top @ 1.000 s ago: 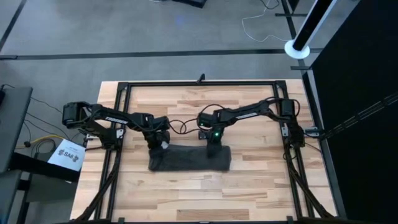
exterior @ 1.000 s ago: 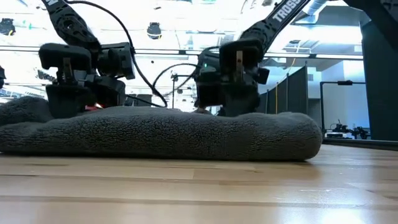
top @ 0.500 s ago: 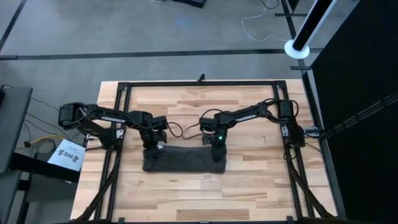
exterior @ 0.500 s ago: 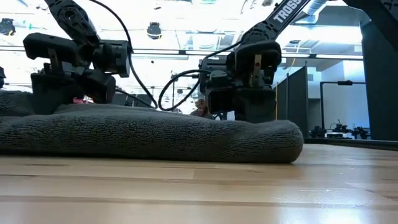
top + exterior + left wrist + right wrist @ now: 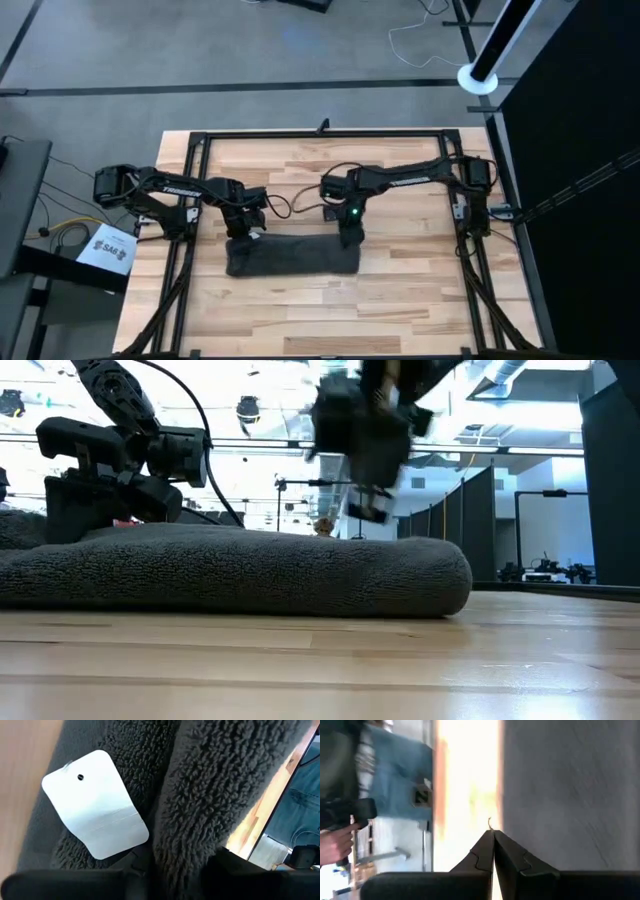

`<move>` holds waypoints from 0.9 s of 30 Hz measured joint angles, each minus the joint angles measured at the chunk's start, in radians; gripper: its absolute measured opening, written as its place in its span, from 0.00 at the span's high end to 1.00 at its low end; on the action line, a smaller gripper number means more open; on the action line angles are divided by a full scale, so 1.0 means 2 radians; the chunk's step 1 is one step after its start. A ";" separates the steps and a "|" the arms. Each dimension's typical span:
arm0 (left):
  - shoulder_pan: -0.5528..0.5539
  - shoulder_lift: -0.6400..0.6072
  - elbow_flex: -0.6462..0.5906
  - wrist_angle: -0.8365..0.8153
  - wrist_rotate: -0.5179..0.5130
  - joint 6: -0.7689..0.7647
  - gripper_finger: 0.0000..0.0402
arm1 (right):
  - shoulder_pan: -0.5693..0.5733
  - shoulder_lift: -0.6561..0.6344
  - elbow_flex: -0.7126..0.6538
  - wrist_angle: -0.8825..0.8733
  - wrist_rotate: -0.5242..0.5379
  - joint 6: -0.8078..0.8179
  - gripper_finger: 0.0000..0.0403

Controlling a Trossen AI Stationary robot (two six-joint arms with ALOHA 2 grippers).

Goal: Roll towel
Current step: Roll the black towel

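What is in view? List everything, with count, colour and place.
towel: one, dark charcoal grey, rolled up at the table's middle.
label: one, white, on the towel by the left pincer.
table: one, light wood, under both arms.
frame: one, black, around the tabletop.
printed sheet: one, white, beside the table's left edge.
left pincer: one, dark, shut on the towel's left end.
right pincer: one, dark, shut, empty, above the towel's right end.
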 joint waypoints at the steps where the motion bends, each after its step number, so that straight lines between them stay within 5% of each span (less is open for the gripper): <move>1: 0.000 0.000 0.000 0.001 0.000 0.000 0.77 | 0.005 0.001 0.009 0.024 -0.001 0.010 1.00; 9: 0.000 0.000 0.000 0.016 0.000 -0.003 0.77 | 0.018 0.084 0.021 0.248 0.011 0.121 1.00; 15: 0.000 0.000 0.001 0.022 0.001 -0.015 0.77 | 0.014 0.131 0.022 0.228 0.056 0.133 1.00; 27: 0.010 -0.001 0.004 -0.066 0.006 -0.005 0.77 | 0.017 0.131 0.013 0.130 0.059 0.069 1.00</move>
